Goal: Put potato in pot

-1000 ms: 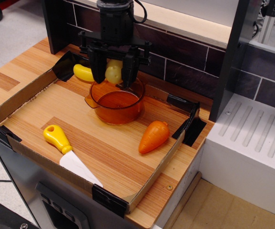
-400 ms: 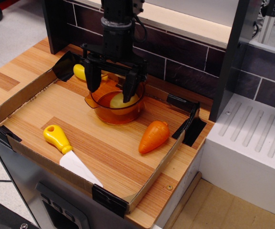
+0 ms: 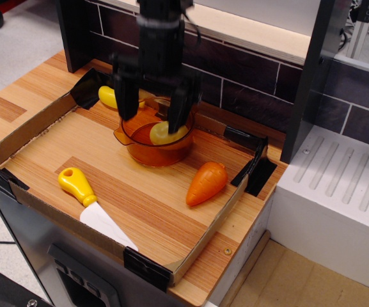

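Observation:
The pale yellow-green potato lies inside the transparent orange pot, which stands at the back middle of the tray. My black gripper hangs directly above the pot with its two fingers spread wide apart, one at the pot's left rim and one over its right side. It holds nothing. The image of the gripper is slightly blurred.
An orange carrot lies right of the pot. A yellow-handled toy knife lies at the front left. A bright yellow banana-like toy sits behind the pot. A low cardboard wall rims the wooden tray. A dark brick wall stands behind.
The gripper opened and let go of the potato, which dropped into the pot. The gripper has stayed at about the same height above the pot.

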### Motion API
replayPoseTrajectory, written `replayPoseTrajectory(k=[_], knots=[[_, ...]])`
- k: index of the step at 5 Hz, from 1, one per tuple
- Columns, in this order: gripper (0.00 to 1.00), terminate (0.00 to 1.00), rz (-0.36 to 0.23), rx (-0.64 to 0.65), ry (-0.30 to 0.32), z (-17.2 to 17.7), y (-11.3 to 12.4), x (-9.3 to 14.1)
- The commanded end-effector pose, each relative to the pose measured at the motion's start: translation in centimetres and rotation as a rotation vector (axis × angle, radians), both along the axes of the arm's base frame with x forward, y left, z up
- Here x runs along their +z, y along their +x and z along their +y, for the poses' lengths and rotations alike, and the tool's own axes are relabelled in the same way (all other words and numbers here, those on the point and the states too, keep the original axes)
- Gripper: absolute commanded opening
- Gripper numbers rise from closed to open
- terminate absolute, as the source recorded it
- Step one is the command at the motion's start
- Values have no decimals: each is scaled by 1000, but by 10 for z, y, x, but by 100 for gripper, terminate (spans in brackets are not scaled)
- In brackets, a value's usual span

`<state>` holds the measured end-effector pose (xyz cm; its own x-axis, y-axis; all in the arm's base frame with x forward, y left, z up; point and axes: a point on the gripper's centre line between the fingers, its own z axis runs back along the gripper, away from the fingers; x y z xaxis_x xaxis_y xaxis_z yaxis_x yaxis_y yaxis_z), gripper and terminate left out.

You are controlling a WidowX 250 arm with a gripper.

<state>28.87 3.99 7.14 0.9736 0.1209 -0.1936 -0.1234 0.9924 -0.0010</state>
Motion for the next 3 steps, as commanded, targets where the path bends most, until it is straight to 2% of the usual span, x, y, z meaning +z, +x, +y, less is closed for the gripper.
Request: replayPoseTrajectory(k=[1,2,3], knots=[[100,0,-82,-16,-64,5,6,71],[100,0,-82,-16,-64,5,6,71],[100,100,-82,-16,-64,5,6,71]])
